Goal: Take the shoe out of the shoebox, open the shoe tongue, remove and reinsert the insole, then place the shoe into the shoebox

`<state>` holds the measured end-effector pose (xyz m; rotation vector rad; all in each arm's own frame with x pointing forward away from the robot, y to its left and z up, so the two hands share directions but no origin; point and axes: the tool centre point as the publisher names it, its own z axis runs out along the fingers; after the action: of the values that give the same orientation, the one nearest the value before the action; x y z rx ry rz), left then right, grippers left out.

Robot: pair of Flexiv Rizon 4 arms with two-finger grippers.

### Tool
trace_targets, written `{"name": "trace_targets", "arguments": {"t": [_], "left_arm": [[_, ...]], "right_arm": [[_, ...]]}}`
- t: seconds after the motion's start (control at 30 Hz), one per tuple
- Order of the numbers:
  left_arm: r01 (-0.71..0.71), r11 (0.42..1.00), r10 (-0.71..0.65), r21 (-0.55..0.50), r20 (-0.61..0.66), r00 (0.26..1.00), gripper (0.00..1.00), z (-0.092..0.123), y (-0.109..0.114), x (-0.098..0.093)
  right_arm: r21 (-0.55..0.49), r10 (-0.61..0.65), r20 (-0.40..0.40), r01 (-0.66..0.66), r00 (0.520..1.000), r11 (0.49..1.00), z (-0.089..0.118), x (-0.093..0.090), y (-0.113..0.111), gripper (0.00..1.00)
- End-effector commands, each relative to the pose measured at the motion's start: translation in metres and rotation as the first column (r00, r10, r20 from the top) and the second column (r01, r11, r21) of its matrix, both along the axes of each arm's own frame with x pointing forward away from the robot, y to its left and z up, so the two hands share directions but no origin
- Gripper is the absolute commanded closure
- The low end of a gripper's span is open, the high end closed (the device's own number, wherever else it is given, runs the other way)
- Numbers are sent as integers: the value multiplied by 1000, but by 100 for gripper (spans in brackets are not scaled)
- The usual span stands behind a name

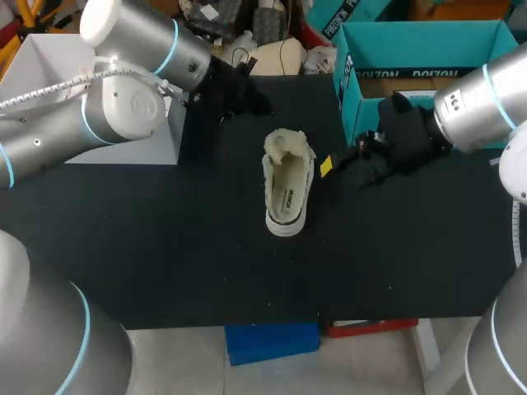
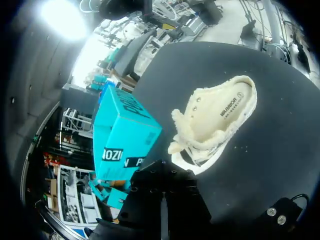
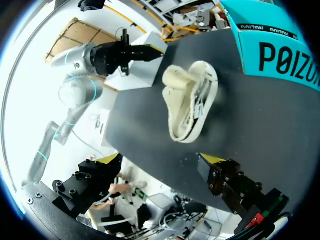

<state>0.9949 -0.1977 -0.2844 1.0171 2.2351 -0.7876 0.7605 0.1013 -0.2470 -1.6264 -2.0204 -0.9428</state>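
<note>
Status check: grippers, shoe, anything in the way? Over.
Right gripper open, empty, beside the shoe. Left gripper apart from it, holding nothing. Shoe upright on table, outside the shoebox. Nothing in the way.

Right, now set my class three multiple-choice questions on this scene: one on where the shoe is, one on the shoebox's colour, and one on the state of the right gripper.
1. Where is the shoe?
A. inside the box
B. on the black table, beside the shoebox
C. on the floor

2. What colour is the shoebox?
A. teal
B. red
C. brown

3. In what state is the right gripper?
A. shut on the shoe
B. shut on an insole
C. open, holding nothing

Answers:
1 B: the shoe lies on the table, apart from the shoebox.
2 A: the shoebox's walls are teal in every view.
3 C: in the right wrist view the yellow tips stand wide apart with nothing between them, and the shoe lies ahead of them.
</note>
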Motion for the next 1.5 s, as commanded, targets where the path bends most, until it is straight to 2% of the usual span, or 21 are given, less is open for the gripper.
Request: {"name": "trace_targets", "arguments": {"t": [0.03, 0.2, 0.4, 0.77, 1.0, 1.3, 1.5], "left_arm": [[29, 999, -31, -28, -72, 997, 100, -21, -25, 12], [96, 995, -92, 18, -159, 983, 100, -38, -39, 11], [160, 987, -149, 30, -223, 963, 100, -47, -47, -1], [274, 957, -235, 94, -299, 925, 100, -51, -37, -28], [321, 936, -256, 142, -348, 902, 100, -62, -37, -42], [368, 907, -268, 205, -393, 880, 100, -81, -39, -55], [390, 894, -277, 221, -412, 868, 100, -85, -42, -61]], "right_arm": [[-2, 1, -2, -1, 1000, 1000, 0, 1, 1, 0], [-2, 1, -2, -1, 1000, 1000, 0, 1, 1, 0], [-2, 1, -2, -1, 1000, 1000, 0, 1, 1, 0], [-2, 1, -2, -1, 1000, 1000, 0, 1, 1, 0], [-2, 1, -2, -1, 1000, 1000, 0, 1, 1, 0], [-2, 1, -2, -1, 1000, 1000, 0, 1, 1, 0], [-2, 1, -2, -1, 1000, 1000, 0, 1, 1, 0]]}}
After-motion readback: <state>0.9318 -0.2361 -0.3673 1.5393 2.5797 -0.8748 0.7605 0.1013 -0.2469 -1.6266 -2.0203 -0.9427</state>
